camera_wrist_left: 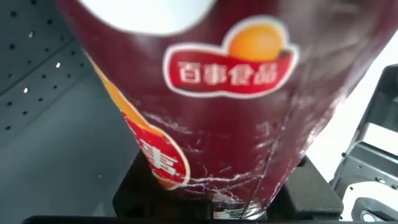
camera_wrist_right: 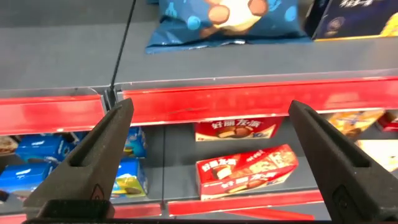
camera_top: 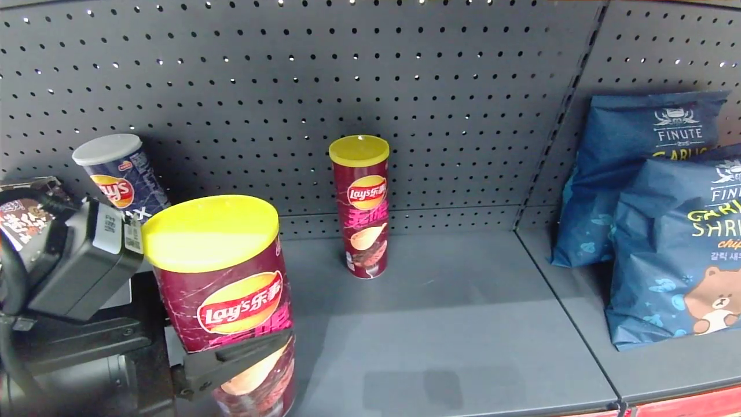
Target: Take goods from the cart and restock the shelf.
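From the head view, the left gripper (camera_top: pixel 228 362) is clamped on a maroon chip can (camera_top: pixel 223 278) with a yellow lid, upright at the front left of the shelf (camera_top: pixel 463 324); I cannot tell whether its base touches the board; a second maroon can (camera_top: pixel 363 208) stands upright near the perforated back panel (camera_top: pixel 347 75), well apart from the held one; a blue can (camera_top: pixel 121 176) with a grey lid sits tilted at the far left; blue snack bags (camera_top: pixel 666 231) lean in the next bay to the right. By my reckoning one can of this kind is placed and the held one is not yet released; how much stock is left to bring I cannot tell.

In the left wrist view, the maroon can sits between the black fingers (camera_wrist_left: pixel 311 193), the grey shelf beneath it.

From the right wrist view, the right gripper (camera_wrist_right: pixel 211 168) is spread wide and holds nothing; it hangs in front of the red price rail (camera_wrist_right: pixel 205 102); a blue bag lies on the board above the rail, and red boxes (camera_wrist_right: pixel 249 169) sit on a lower shelf.

The board is plain dark grey with open room beside the standing can.
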